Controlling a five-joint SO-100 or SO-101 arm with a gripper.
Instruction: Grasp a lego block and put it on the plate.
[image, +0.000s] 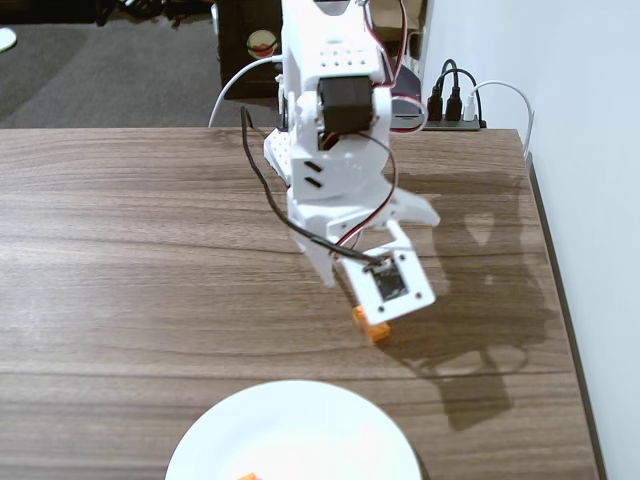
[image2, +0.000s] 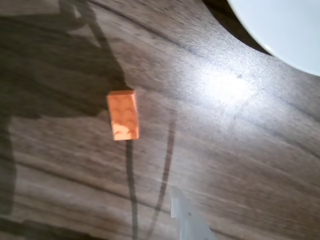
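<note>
At left of the wrist view, lego block: the lego block (image2: 123, 115) lies flat on the bench (image2: 225, 150), studs up, alone in the left-centre of the frame, nothing touching it.
Long axis: runs nearly top to bottom in the wrist view, tipped slightly so its lower end sits a little further right.
Fixed view, centre: the arm leans forward over the bench (image: 120, 250); the lego block (image: 373, 327) peeps out as an orange corner just below the white camera mount, slightly right of centre.
Hand: the hand (image: 385, 235) hangs above the block, holding nothing; its fingers spread out to lower left and right in the fixed view, so they look parted. Only one pale fingertip shows at the bottom edge of the wrist view.
Key relation: the block sits up and to the left of that fingertip; judged from this, the hand wants to shift that way and close across the short sides.
Right and lower, plate: the plate (image: 290, 440) fills the bottom centre of the fixed view, and the plate (image2: 285, 30) the upper right corner of the wrist view, well apart from the block.
</note>
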